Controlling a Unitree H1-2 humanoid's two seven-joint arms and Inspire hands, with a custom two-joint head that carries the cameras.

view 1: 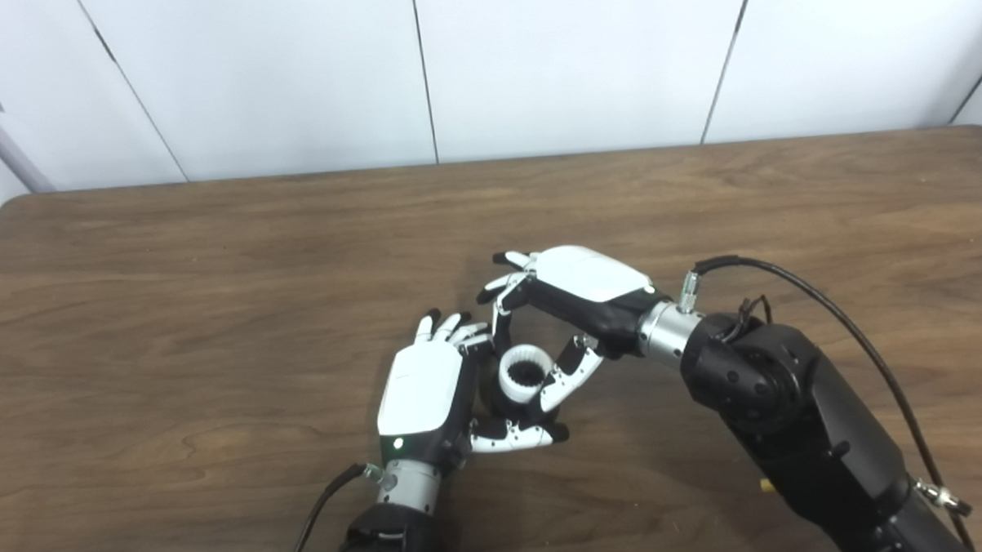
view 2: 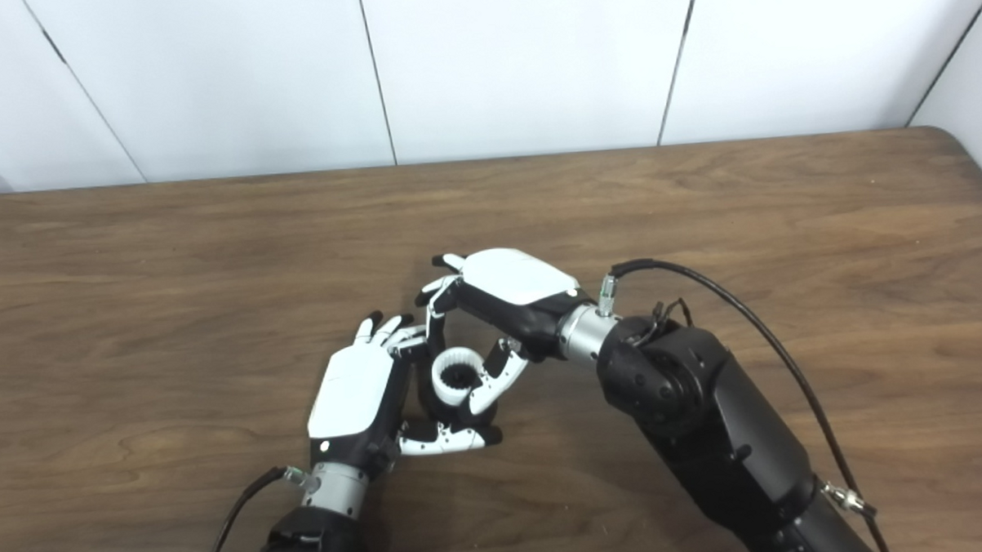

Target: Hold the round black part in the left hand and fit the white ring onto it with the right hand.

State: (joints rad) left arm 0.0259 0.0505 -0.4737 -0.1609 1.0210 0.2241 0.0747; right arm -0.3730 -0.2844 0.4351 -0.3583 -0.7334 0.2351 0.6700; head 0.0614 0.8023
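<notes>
Left hand (view 1: 423,393) grips the black part (view 1: 492,394). Right hand (view 1: 577,293) pinches the white ring (view 1: 525,374) atop it. Both views show the same.

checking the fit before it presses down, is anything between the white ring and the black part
Nothing visible. The white ring, pinched by the right hand, sits right at the round black part that the left hand cups. The hands' own fingers hide the seam, so whether it is seated cannot be told.
</notes>
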